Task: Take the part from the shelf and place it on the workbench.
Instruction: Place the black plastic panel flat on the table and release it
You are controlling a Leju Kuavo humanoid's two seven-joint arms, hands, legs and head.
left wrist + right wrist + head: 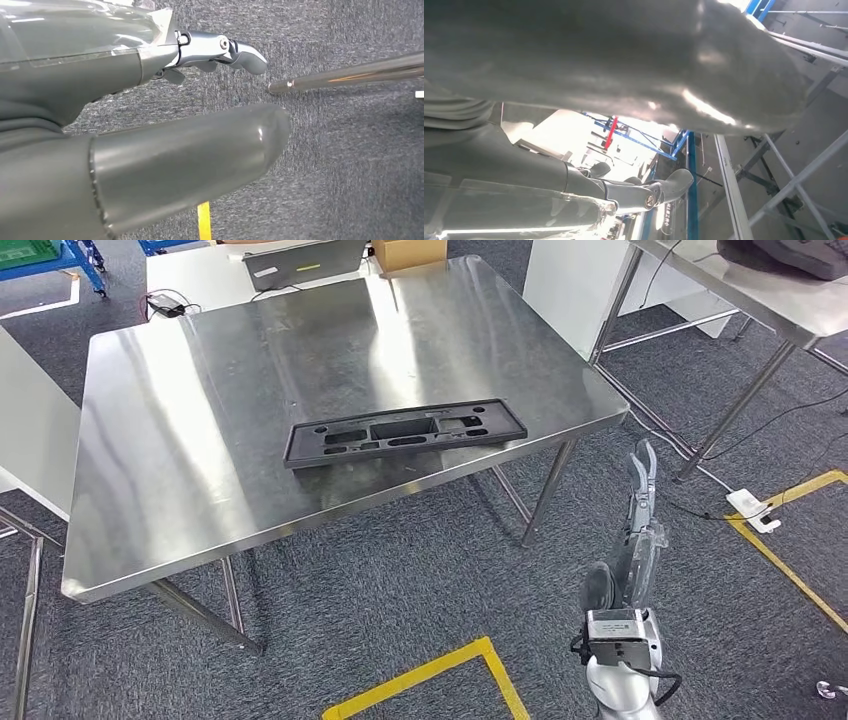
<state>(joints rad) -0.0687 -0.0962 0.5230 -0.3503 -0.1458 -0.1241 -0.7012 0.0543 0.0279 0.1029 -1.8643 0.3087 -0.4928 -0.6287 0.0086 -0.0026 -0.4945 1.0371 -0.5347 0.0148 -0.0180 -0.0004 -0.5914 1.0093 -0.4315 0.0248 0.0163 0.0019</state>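
The long black part [405, 430], a flat moulded tray with several recesses, lies on the steel workbench [200, 390] near its front edge. My right hand [640, 530] hangs below and to the right of the bench's front corner, over the carpet, fingers straight and apart, holding nothing. In the right wrist view the right hand [574, 65] shows its thick thumb and an outstretched finger [644, 195], with nothing between them. My left hand [100, 70] hangs over grey carpet, its thumb [190, 155] and a finger [220, 50] spread apart and empty.
A second steel table [770, 290] stands at the right. On the floor lie a white power strip [750, 506], cables and yellow tape lines [440, 670]. A cardboard box [408, 252] sits behind the bench. A steel table leg [350, 75] passes near my left hand.
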